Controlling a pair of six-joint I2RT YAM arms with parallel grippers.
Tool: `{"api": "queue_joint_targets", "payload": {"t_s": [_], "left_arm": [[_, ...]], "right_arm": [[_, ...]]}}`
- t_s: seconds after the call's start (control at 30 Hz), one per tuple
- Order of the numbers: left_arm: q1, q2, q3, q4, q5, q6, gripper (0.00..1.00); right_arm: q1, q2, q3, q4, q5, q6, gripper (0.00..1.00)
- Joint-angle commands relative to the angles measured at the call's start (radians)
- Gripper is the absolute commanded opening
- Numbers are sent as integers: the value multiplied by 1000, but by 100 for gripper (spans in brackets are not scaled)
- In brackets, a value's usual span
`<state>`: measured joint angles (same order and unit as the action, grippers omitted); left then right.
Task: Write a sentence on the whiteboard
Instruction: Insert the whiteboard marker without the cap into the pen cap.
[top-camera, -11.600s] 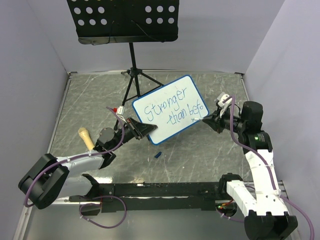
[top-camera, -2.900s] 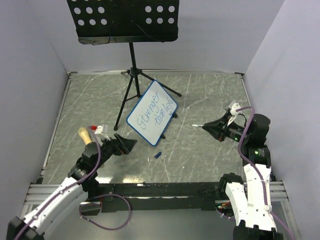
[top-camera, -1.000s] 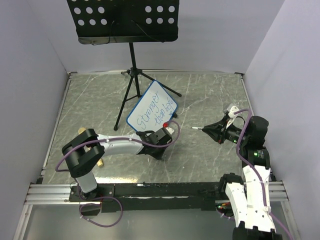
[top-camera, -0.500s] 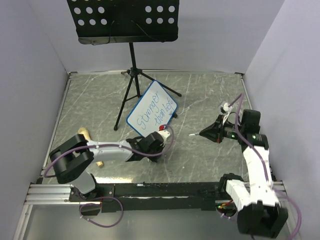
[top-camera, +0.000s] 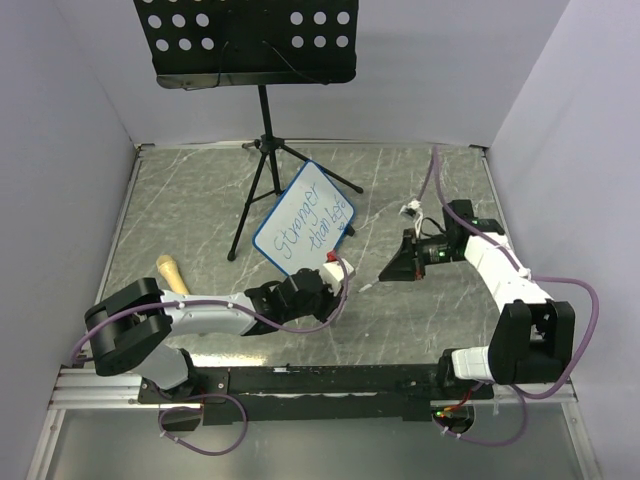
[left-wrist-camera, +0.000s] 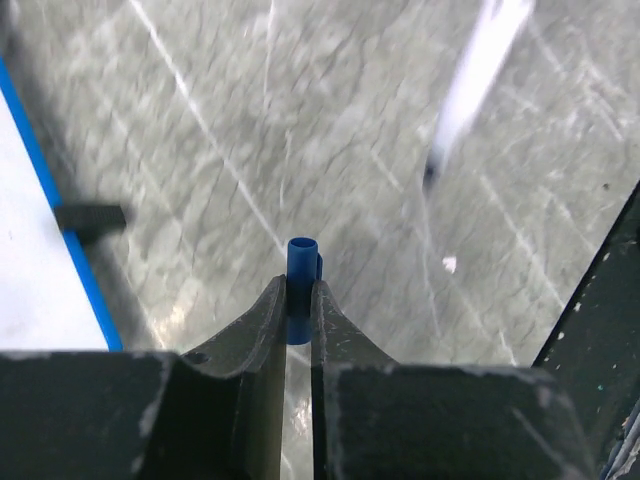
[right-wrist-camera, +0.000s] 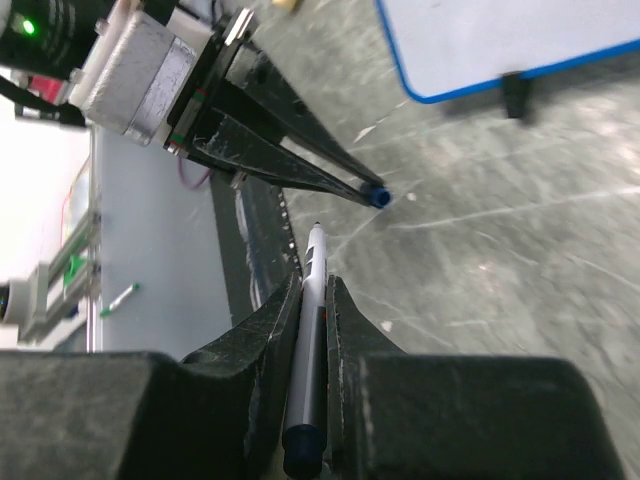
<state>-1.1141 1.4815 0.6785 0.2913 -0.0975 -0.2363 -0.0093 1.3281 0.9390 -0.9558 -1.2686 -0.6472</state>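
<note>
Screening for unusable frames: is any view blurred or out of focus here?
Top external: sharp, evenly lit, lettering on the whiteboard legible. Left wrist: blue cap in the jaws crisp, tabletop and a white streak smeared. Right wrist: marker clear, background slightly soft.

One whiteboard (top-camera: 305, 218), one marker (right-wrist-camera: 311, 268), one cap (left-wrist-camera: 301, 258), one stand (top-camera: 262, 125).

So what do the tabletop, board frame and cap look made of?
The tabletop is grey and stone-look, with pale veins and a slight sheen. It may be printed laminate, though real stone can't be ruled out. The frame is blue and smooth with rounded corners, likely moulded plastic. The cap is a blue, matte, hollow tube, which looks like plastic.
</note>
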Motion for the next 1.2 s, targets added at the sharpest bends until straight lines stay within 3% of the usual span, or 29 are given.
{"api": "queue_joint_targets", "payload": {"t_s": [0.0, 1.17], "left_arm": [[-13, -23, 52, 60, 8, 43, 3], [-38, -38, 76, 75, 51, 61, 4]], "right_arm": [[64, -6, 34, 31, 26, 1, 0], [97, 72, 30, 115, 101, 80, 0]]}}
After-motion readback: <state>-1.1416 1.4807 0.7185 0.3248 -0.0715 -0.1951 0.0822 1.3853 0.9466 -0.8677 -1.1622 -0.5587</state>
